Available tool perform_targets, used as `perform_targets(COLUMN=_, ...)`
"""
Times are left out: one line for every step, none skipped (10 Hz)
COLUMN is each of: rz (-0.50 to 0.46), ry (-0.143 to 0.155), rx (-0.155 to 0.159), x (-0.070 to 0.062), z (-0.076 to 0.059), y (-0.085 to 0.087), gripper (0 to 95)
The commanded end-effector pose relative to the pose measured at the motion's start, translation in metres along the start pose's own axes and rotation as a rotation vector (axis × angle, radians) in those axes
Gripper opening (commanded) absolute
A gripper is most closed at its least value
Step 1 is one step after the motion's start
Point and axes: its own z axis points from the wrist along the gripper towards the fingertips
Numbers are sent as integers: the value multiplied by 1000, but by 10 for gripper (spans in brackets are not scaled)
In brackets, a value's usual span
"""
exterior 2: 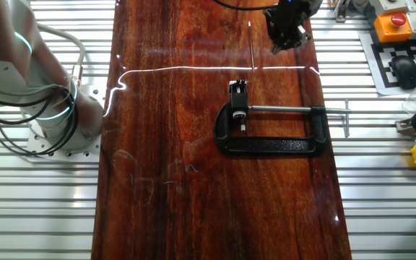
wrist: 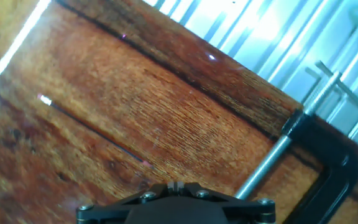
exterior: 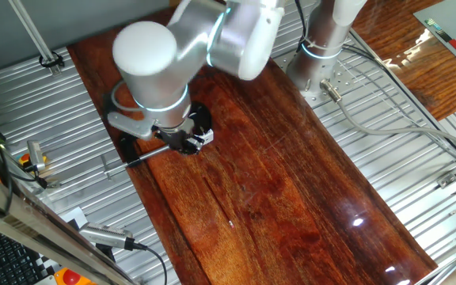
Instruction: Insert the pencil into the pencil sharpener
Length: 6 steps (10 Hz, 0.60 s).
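Pencil (wrist: 95, 130), seen from the hand view as a thin dark line with a pale glinting end, lies flat on the red-brown wooden board (wrist: 166, 112) just ahead of the hand. It is loose, not held. The dark gripper (wrist: 176, 202) shows at the bottom edge there; its fingertips are closed. In the other fixed view the gripper hangs at the board's far end, off to the right of the pencil.

Further along the board, a black C-clamp (exterior 2: 273, 130) lies flat, close to the pencil. Its jaw grips the small white pencil sharpener (exterior 2: 237, 89), seemingly so the block stays put during insertion.

From one fixed view, the arm's pale body (exterior: 153, 67) hides most of the clamp.
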Motion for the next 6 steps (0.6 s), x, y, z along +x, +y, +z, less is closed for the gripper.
perform_targets(rz=-261, ry=-7, rx=-13, x=-16, z=9, y=9, gripper=380)
perform_targets(rz=-277, ry=-12, rx=-12, x=-20, z=12, y=13, gripper=380)
perform_targets(rz=-306, ry=-40, rx=-18, x=-28, z=27, y=30, gripper=380)
perform_targets(rz=-323, ry=-52, rx=-21, x=-32, z=37, y=43, gripper=380)
perform_targets(rz=-321, ry=-57, rx=-21, x=-33, z=42, y=53, gripper=380)
perform_targets(rz=-307, ry=-60, rx=-14, x=-35, z=45, y=57, gripper=380)
